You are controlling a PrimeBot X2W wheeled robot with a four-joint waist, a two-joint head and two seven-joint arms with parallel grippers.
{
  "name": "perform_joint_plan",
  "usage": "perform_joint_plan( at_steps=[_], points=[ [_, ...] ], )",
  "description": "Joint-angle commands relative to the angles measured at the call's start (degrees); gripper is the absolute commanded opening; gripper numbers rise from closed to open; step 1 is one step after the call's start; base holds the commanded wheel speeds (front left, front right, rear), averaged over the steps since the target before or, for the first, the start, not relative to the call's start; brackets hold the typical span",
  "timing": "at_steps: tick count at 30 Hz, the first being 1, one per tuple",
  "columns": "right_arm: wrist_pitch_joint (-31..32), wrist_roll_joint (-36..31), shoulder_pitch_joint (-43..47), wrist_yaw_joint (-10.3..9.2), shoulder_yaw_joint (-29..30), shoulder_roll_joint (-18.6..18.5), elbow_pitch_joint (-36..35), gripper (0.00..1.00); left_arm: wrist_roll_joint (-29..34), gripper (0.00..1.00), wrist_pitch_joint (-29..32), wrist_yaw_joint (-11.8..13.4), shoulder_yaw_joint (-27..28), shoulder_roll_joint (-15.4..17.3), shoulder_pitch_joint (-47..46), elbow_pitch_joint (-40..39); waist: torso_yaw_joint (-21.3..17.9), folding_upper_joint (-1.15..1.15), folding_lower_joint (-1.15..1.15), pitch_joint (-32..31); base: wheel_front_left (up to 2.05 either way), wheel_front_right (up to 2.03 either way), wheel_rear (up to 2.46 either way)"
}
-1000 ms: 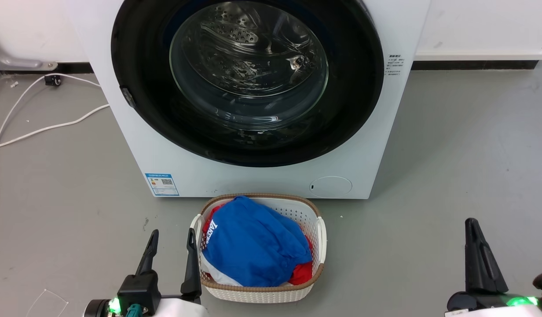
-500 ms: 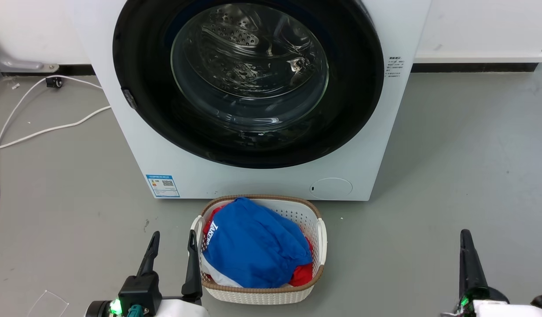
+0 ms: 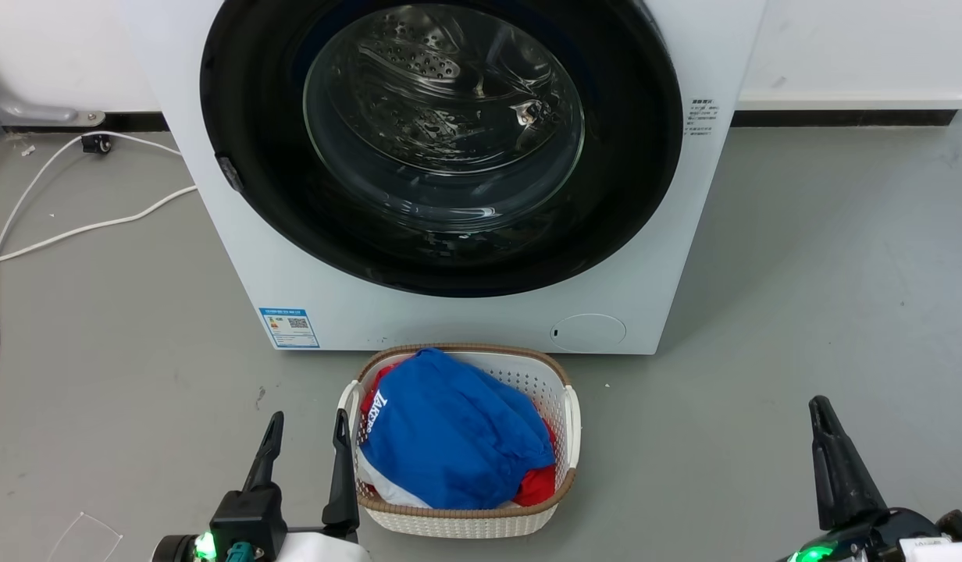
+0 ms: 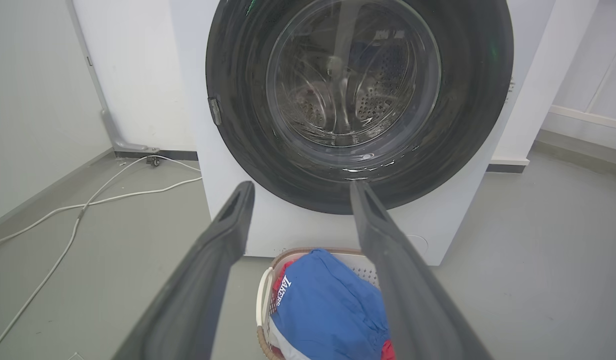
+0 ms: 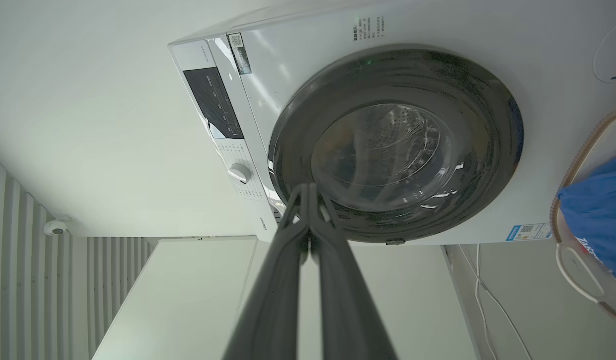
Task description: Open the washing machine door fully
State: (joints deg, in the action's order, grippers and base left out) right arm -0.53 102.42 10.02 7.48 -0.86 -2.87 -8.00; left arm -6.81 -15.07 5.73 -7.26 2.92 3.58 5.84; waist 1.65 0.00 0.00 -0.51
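The white washing machine (image 3: 450, 320) stands straight ahead, and its round glossy black door (image 3: 442, 265) lies closed flat against the front, the steel drum showing through the glass. My left gripper (image 3: 308, 417) is low at the left, open and empty, beside the basket and well short of the door (image 4: 468, 100). My right gripper (image 3: 820, 404) is low at the right, its fingers pressed together on nothing, far from the machine. In the right wrist view the door (image 5: 488, 125) appears rolled sideways beyond the shut gripper (image 5: 308, 187). The left gripper (image 4: 302, 185) frames the door's lower rim.
A white basket (image 3: 563, 390) of blue and red clothes sits on the floor right before the machine. A small grey latch (image 3: 229, 173) sits on the door's left edge. White cables (image 3: 75, 228) run across the grey floor at the left. A white wall stands behind.
My right gripper has shifted slightly left and turned on its wrist, dipping and rising a little. The left gripper and the door have not moved.
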Motion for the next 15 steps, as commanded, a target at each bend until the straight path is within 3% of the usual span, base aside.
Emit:
perform_joint_plan(
  at_steps=[1, 15],
  points=[
    [1.71, 0.55, 0.91, 0.02, 0.71, 0.0, -0.33, 0.0, -0.06, 1.0, -0.16, 0.25, -0.02, -0.06, 0.17, -0.12, 0.05, 0.0, 0.0, 0.1, 0.0, 0.0, 0.0],
    [3.43, -0.95, 0.46, 0.02, 1.78, 0.0, 0.19, 0.0, 0.23, 1.0, -0.16, 0.47, -0.25, -0.06, -0.32, -0.46, 0.58, 0.0, 0.0, 0.98, 0.0, 0.0, 0.0]
  ],
)
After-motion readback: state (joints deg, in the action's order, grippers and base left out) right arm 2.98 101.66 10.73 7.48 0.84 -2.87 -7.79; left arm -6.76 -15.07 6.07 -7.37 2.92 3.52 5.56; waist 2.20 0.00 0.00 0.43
